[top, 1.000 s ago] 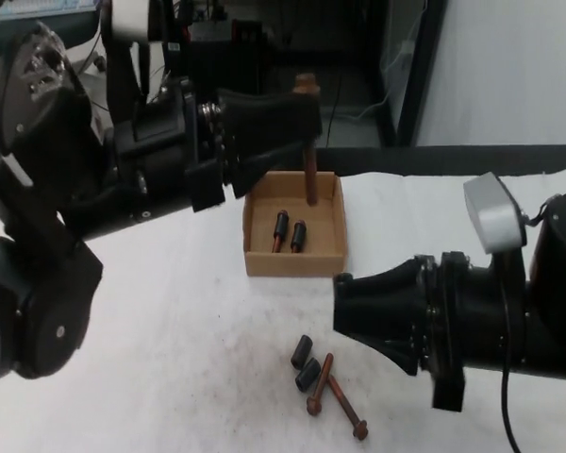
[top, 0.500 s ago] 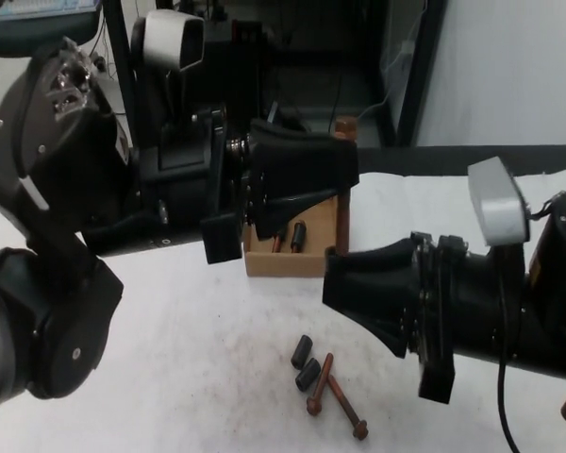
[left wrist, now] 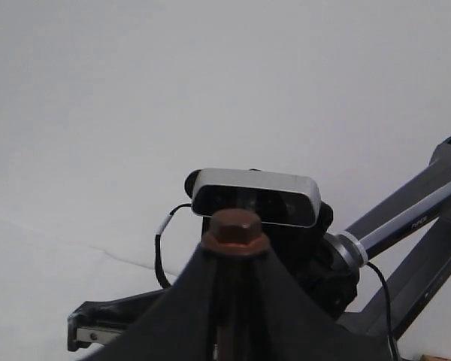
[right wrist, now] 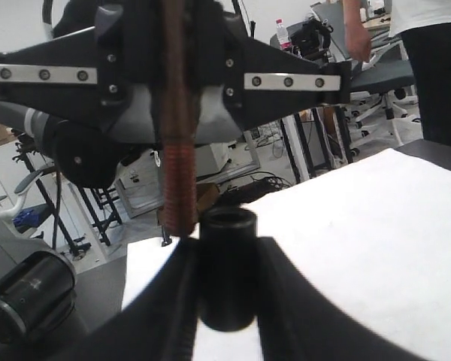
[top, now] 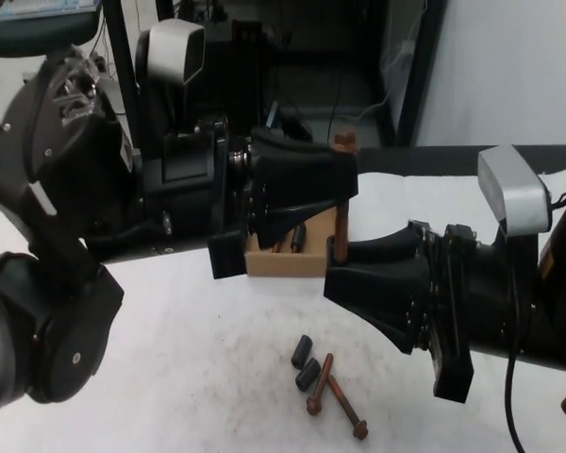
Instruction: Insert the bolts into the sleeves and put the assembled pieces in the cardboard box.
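R claw (right wrist: pixel 227 259) gripping sleeve (right wrist: pixel 227 289), bolt (right wrist: pixel 177 143) tip (threaded) beside it

The bolt (left wrist: pixel 234 229) is dull, rust-brown metal, its tip threaded; sleeve (right wrist: pixel 227 274) smooth matt black; cardboard box (top: pixel 283 265) matt brown; table (top: pixel 184 368) white cloth, stained.

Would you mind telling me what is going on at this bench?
The left tool holds a bolt upright, head up, near the cardboard box. The right tool holds a sleeve, its open end close to the bolt's threaded tip; it is not inserted yet. Two bolts and two sleeves lie loose on the bench.
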Robot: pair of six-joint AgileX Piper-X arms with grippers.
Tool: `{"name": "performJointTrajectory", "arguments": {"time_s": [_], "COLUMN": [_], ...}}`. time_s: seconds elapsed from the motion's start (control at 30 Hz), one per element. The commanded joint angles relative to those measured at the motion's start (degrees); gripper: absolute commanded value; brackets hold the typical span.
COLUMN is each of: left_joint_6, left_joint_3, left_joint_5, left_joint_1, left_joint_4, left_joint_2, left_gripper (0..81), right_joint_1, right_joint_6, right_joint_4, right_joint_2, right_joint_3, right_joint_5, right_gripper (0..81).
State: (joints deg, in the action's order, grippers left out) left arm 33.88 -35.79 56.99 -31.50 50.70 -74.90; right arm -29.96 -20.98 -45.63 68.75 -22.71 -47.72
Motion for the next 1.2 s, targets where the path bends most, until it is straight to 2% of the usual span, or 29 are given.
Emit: {"name": "performJointTrajectory", "arguments": {"time_s": [0.0,0.4,0.83,1.17], "left_joint_6": [-1.8,-4.4,-12.8,-13.3], "left_joint_3": [-0.1,-0.1,-0.1,-0.1], "left_joint_5": [-0.8,-0.8,-2.0,-1.3], "left_joint_1": [-0.1,-0.1,-0.1,-0.1], "left_joint_4": [-0.3,0.2,-6.2,-6.3], "left_joint_2": [0.0,0.0,0.0,0.0], "left_gripper": [0.1,0.1,0.1,0.1], "right_joint_1": [-0.1,-0.1,-0.1,-0.1], "right_joint_6": [-0.1,1.7,-0.5,-0.5], "right_joint_4": [-0.4,5.2,0.6,-0.3], "right_joint_2": [-0.4,-0.4,-0.4,-0.4], "right_joint_3": [-0.4,-0.3,-0.3,-0.3], "right_joint_5": [-1.1,-1.1,-3.4,-4.9], "right_gripper": [0.8,0.8,0.8,0.8]}}
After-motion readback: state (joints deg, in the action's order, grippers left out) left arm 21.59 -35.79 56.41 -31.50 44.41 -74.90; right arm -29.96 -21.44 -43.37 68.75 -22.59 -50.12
